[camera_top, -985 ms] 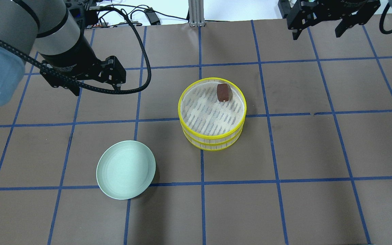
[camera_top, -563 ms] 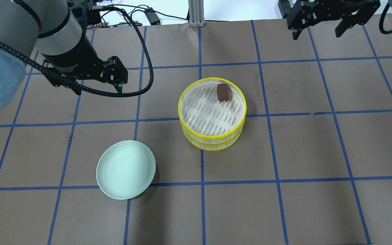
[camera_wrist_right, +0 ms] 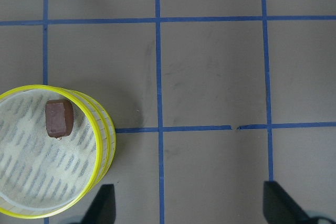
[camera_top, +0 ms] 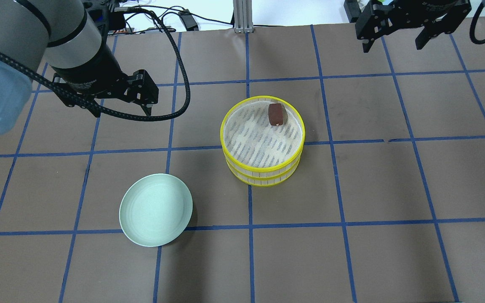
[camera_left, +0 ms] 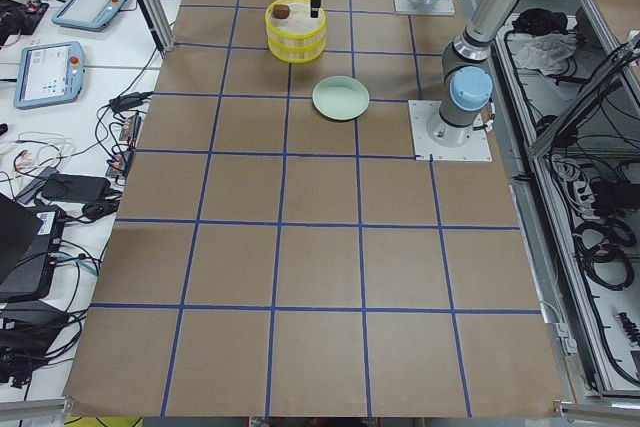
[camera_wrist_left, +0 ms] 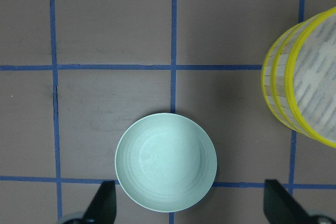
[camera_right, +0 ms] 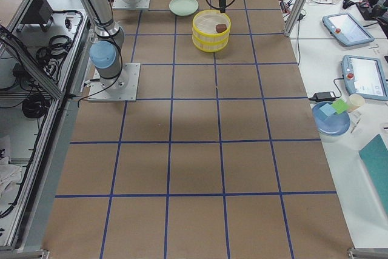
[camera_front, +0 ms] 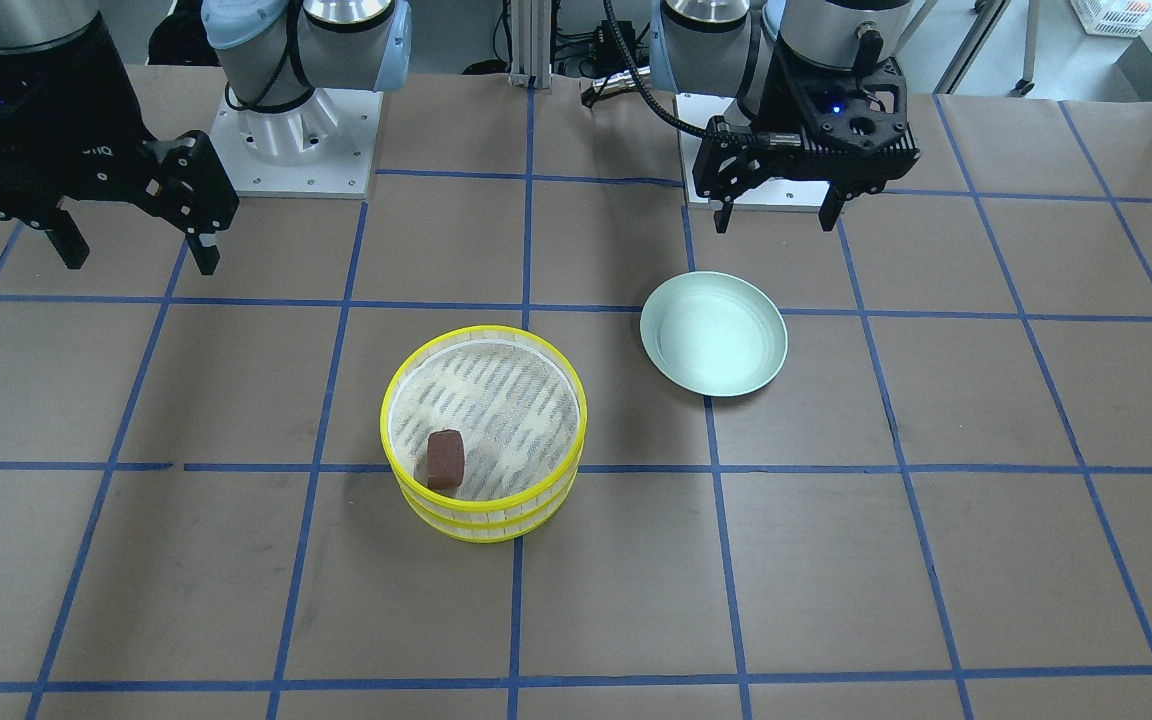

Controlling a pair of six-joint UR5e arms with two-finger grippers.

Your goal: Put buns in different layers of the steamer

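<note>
The two steamer layers stand stacked mid-table, the upper tray (camera_top: pixel 222 134) on the lower tray (camera_top: pixel 263 182). The dark reddish-brown bun (camera_top: pixel 276 114) lies on the upper tray's mesh floor near its rim; it also shows in the front view (camera_front: pixel 445 459) and the right wrist view (camera_wrist_right: pixel 58 119). The cream-white bun is not in view. My left gripper (camera_top: pixel 122 112) is open and empty, above the table beyond the plate. My right gripper (camera_top: pixel 393 46) is open and empty, high at the far right, away from the stack.
A pale green plate (camera_top: pixel 155 209) lies empty on the table, toward the robot's left of the stack; it shows under the left wrist camera (camera_wrist_left: pixel 166 162). Brown paper with blue grid lines covers the table. Cables hang from the left arm.
The left gripper shifted only slightly. The right gripper barely moved. The stack, the brown bun and the plate have not moved.
</note>
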